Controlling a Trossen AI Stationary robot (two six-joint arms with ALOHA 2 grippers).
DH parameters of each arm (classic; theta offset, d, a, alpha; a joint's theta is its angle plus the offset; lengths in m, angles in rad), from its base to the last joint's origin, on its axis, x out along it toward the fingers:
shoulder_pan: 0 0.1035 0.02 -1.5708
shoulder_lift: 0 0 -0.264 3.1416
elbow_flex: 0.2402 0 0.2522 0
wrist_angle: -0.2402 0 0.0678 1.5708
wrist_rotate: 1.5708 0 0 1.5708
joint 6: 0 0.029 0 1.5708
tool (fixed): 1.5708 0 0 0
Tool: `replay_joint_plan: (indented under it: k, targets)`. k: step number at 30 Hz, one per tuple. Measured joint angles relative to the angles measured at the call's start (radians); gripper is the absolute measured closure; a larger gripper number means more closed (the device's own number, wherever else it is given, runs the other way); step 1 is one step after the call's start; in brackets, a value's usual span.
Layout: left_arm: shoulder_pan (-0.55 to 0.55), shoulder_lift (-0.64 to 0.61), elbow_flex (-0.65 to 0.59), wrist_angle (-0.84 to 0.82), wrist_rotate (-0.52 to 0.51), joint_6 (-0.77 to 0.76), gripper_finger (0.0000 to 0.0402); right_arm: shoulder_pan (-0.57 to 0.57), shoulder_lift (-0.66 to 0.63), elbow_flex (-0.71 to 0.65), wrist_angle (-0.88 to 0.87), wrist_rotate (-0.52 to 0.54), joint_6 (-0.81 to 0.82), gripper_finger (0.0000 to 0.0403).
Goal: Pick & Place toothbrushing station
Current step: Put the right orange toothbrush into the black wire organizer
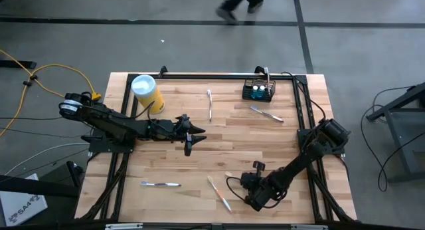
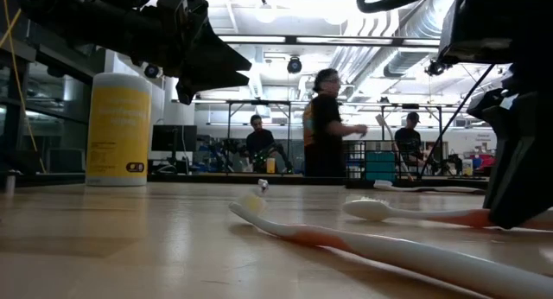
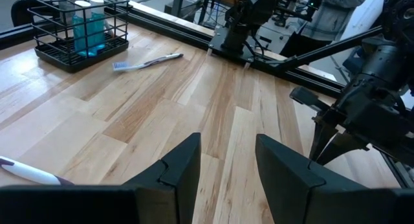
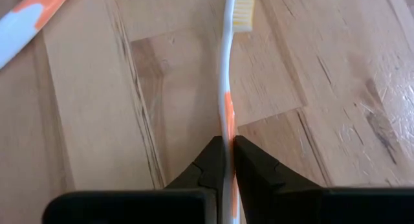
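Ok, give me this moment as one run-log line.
right hand: shut on orange-white toothbrush, near table edge | left hand: open, empty, above mid-table | toothbrushing station: far right corner, untouched

Five toothbrushes (image 1: 218,193) lie scattered across the table, one clamped between the right gripper's fingers; one black wire basket (image 1: 257,91) and one yellow canister (image 1: 147,92) stand far beyond it.

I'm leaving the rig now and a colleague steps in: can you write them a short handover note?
Right pincer: shut on an orange-and-white toothbrush lying at the table's near edge; not lifted.
Left pincer: open, empty, hovering mid-table.
Black wire basket: far right of the table, blue items inside.
Other toothbrushes lie loose: one beside the basket, one near left.
Done: grip only. Left: carry brushes to the basket.
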Motion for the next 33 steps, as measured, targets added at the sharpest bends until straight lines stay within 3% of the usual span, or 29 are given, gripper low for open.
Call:
replay_joint_plan:
  k: [14,33]
  targets:
    - [0.0,0.0,0.0,0.0,0.0,0.0,0.026,-0.037,-0.001,0.001,0.009,-0.069,-0.029,0.0349]
    - [0.0,0.0,0.0,-0.001,0.0,0.0,0.026,-0.065,0.0,-0.001,0.049,-0.061,-0.087,0.0351]
